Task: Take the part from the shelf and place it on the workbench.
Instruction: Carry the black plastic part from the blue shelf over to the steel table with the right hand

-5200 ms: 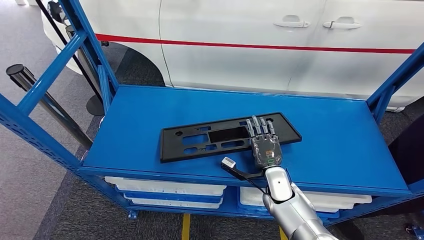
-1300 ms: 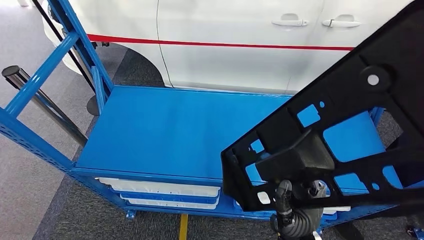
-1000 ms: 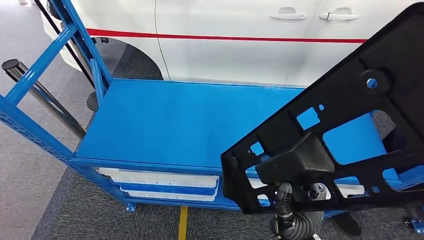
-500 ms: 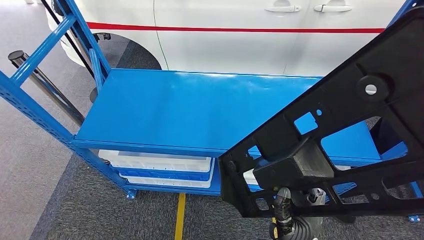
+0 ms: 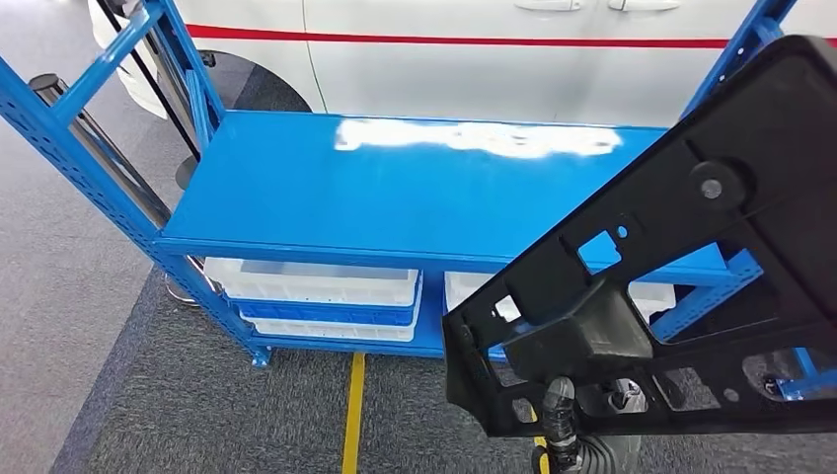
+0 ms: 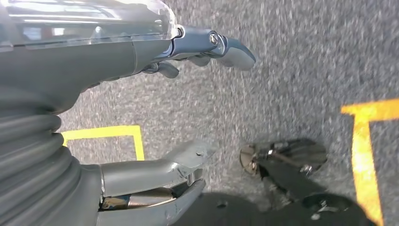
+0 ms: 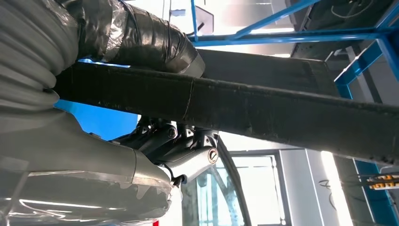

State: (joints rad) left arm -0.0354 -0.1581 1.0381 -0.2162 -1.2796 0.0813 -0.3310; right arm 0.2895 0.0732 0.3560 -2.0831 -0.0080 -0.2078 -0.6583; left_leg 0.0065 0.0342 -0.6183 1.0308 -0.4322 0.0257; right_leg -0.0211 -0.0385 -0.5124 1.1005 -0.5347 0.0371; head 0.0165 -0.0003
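Right hand [image 7: 155,141] clamped on black plastic panel [image 5: 691,267], thumb on one face, fingers on the other; panel held up close to head camera, tilted, off the shelf. Left hand [image 6: 141,117] hanging over grey carpet [image 6: 291,56] with yellow floor tape [image 6: 364,155], fingers apart, holding nothing. Further out: blue shelf rack [image 5: 395,188], top deck with bright glare patch. White bins [image 5: 316,286] on lower level. Behind rack: white vehicle [image 5: 474,59] with red stripe.
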